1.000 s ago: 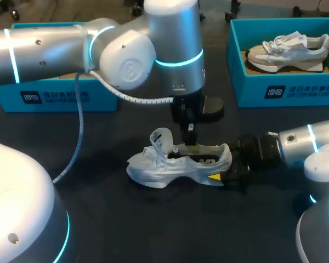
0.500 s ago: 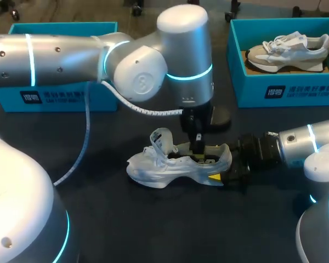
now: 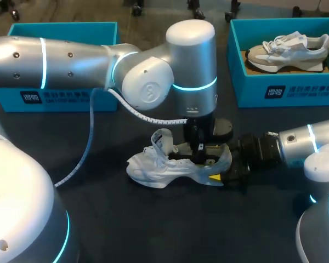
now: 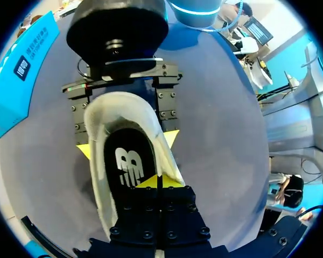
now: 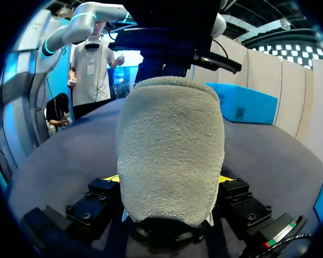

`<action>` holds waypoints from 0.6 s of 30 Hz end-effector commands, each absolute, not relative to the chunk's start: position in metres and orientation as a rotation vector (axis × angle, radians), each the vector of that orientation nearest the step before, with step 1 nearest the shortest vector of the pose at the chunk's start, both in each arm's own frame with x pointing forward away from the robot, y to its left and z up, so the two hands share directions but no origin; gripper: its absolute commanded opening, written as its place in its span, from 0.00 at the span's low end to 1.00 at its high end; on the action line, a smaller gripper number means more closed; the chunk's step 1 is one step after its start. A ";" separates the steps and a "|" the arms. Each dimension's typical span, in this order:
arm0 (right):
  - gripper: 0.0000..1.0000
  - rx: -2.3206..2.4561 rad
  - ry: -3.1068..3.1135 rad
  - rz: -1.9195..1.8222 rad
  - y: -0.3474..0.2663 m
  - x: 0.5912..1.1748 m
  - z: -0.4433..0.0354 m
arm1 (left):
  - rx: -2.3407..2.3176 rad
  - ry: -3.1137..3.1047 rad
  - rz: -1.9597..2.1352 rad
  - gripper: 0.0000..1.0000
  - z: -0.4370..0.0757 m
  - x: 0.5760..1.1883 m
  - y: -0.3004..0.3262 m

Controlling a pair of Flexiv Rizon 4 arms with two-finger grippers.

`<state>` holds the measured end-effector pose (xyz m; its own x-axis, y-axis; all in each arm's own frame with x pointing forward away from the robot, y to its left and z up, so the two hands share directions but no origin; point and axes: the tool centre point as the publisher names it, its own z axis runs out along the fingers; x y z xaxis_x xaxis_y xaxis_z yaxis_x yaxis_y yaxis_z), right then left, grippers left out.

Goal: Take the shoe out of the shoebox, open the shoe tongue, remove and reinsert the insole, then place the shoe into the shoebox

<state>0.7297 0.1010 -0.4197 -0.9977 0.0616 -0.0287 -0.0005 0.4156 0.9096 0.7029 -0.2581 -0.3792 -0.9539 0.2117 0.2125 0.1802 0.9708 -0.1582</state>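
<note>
Right jaws clamp fuzzy rounded heel (image 5: 170,150) of white shoe (image 3: 167,169); left jaws closed over dark insole (image 4: 124,161), perhaps pinching it.

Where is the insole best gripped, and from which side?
Probably pinch the insole by its edge near the heel, coming straight down through the collar. It lies flat inside the shoe, whose walls block the sides. The tongue is raised, and the right gripper clamps the heel.

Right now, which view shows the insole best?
Left wrist view: looks straight into the shoe at the dark insole. Head view catches a sliver; right wrist view only the heel from outside.
</note>
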 end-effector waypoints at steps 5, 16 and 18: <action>0.00 0.057 2.598 1.659 0.109 0.726 -0.428 | -0.302 -2.900 0.207 0.43 -0.384 0.704 -0.254; 0.00 0.057 2.598 1.659 0.109 0.726 -0.428 | -0.362 -2.966 0.213 0.38 -0.396 0.711 -0.253; 0.00 0.057 2.598 1.659 0.109 0.726 -0.428 | -0.377 -2.975 0.211 0.40 -0.399 0.711 -0.254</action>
<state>0.7294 0.1013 -0.4198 -0.9977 0.0613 -0.0291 -0.0009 0.4159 0.9094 0.7155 -0.2551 -0.3929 -0.9591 0.2532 0.1265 0.2338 0.9606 -0.1506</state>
